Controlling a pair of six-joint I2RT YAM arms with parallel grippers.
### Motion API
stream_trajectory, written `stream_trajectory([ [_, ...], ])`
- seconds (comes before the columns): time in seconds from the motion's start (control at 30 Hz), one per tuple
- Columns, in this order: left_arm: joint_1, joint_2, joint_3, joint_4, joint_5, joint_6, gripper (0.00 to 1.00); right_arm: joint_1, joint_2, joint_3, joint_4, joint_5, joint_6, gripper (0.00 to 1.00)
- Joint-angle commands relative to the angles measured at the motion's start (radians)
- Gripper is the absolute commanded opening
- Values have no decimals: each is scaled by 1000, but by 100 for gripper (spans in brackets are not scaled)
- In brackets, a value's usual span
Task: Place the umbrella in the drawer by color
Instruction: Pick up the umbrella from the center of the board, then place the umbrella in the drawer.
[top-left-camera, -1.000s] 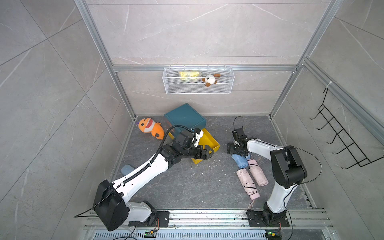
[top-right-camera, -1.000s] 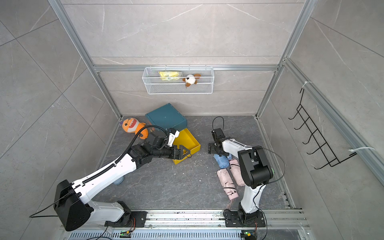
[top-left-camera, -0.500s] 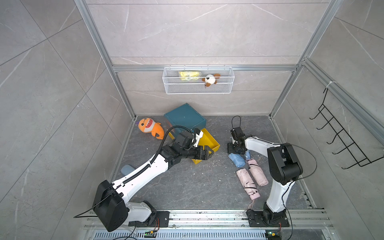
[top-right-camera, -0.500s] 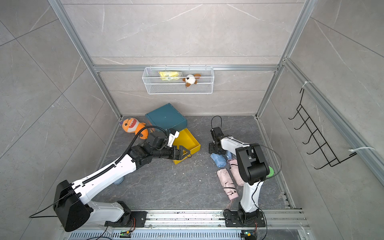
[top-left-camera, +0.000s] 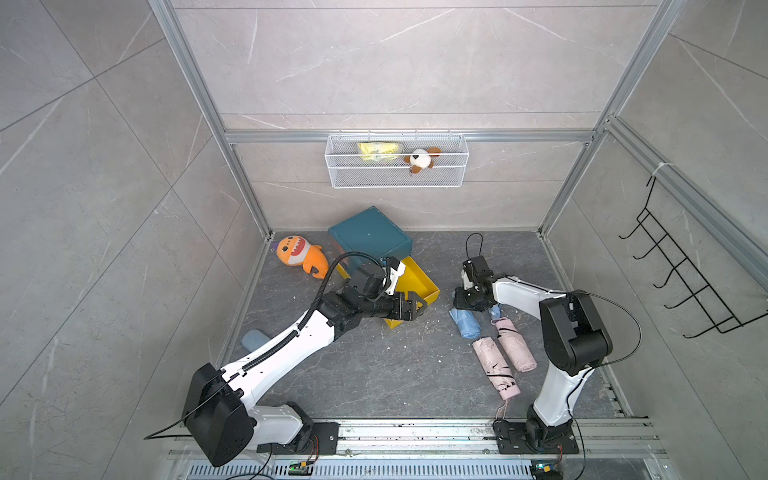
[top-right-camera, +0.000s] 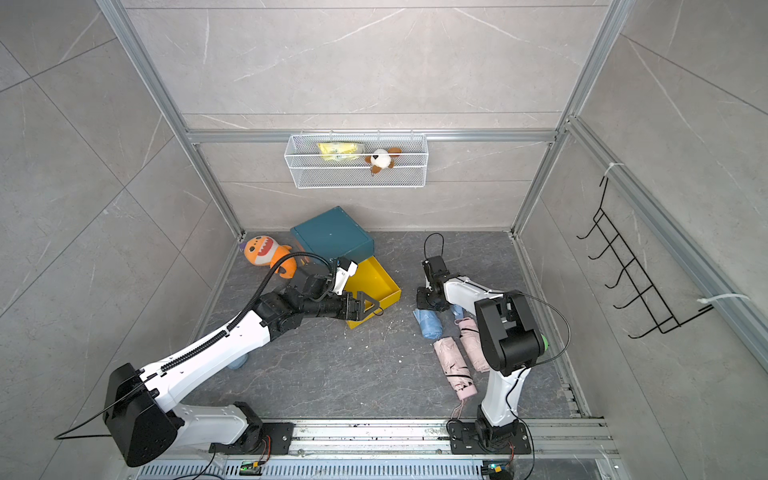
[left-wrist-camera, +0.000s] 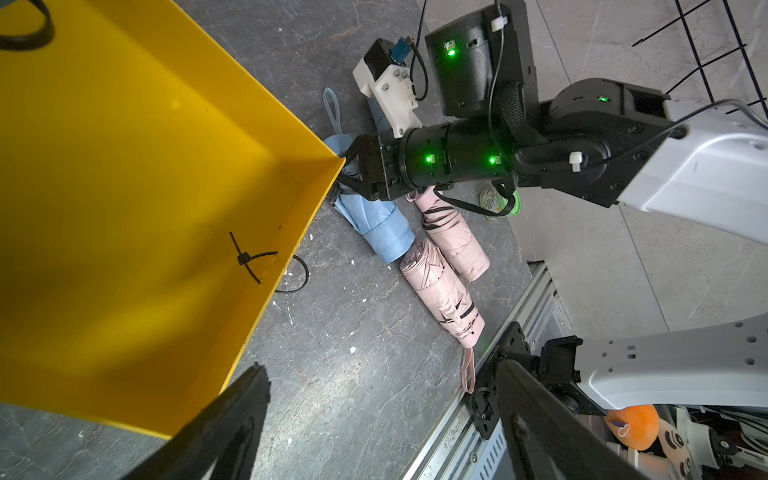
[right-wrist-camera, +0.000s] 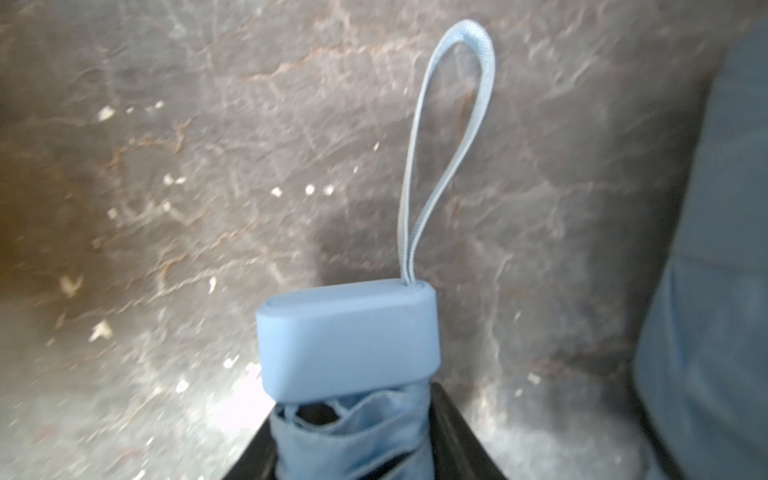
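A folded blue umbrella lies on the dark floor right of the open yellow drawer. My right gripper is shut on its handle end, black fingers pressed against the fabric on both sides. The wrist strap trails on the floor. My left gripper stands open and empty at the drawer's front corner. Two pink umbrellas lie nearer the rail.
The teal cabinet stands behind the drawer, an orange plush to its left. Another blue umbrella lies close beside the gripped one. A wire basket and a hook rack hang on the walls.
My right gripper has shifted onto the blue umbrella and its jaws have closed round it. The left arm has not moved.
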Motion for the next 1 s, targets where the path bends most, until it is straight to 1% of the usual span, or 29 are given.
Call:
stream_trajectory([
  [0.0,-1,-9,44,-13,-6,37,89,8,-89,-10,-1,-51,39,34],
  [0.17,1,-9,84,-53,-31,56,89,8,-203,7,-33,-56,48,33],
  [0.3,1,1,108,-71,-46,68,89,8,-264,34,-61,-76,50,32],
  [0.43,1,26,139,-77,-45,70,89,8,-327,74,-79,-99,68,31],
  [0.6,-2,81,179,-60,-40,57,89,15,-395,147,-67,-148,123,29],
  [0.73,-9,117,190,-3,-39,33,89,55,-406,205,-38,-160,173,29],
  [0.97,-53,154,205,59,-64,19,89,127,-345,275,39,-177,248,29],
])
